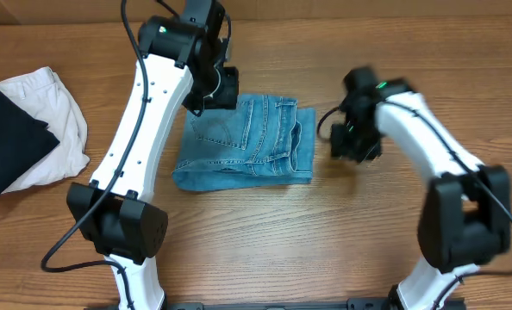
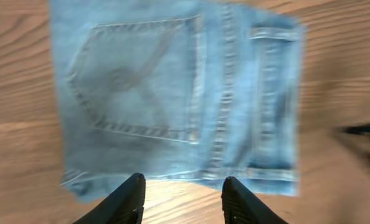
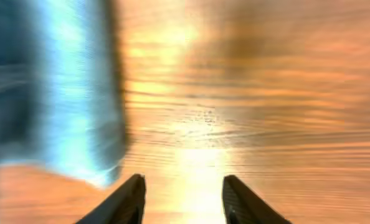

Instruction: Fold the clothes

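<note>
the jeans (image 1: 243, 142) lie in the middle of the bench (image 1: 325, 232) as a compact, roughly rectangular bundle, with a stitched back pocket (image 2: 135, 87) facing up. the left gripper (image 2: 182, 186) hangs over the far left part of the bundle. its fingers are spread moderately wide with only bench and denim between them, so it holds nothing. the right gripper (image 3: 182, 186) sits just beside the bundle's right edge, apart from the cloth, and its fingers are likewise spread and empty. that view is heavily blurred, so finer detail cannot be read.

judging by the shape, the folding looks close to done and the step in hand is probably tidying. the layers along the right edge do not seem to line up exactly, and the near left corner bulges a little. to do this well, any correction should be small: pinch only the top layer at an edge, slide it until the edges match, then let go without lifting the stack. pressing down flat from above would set the creases better than dragging across, which could pull the layers open again. both arms should move away upward, not sideways, to avoid catching the denim.

a black garment (image 1: 6, 138) and a white garment (image 1: 58, 112) lie partly overlapping at the left side of the bench.
</note>
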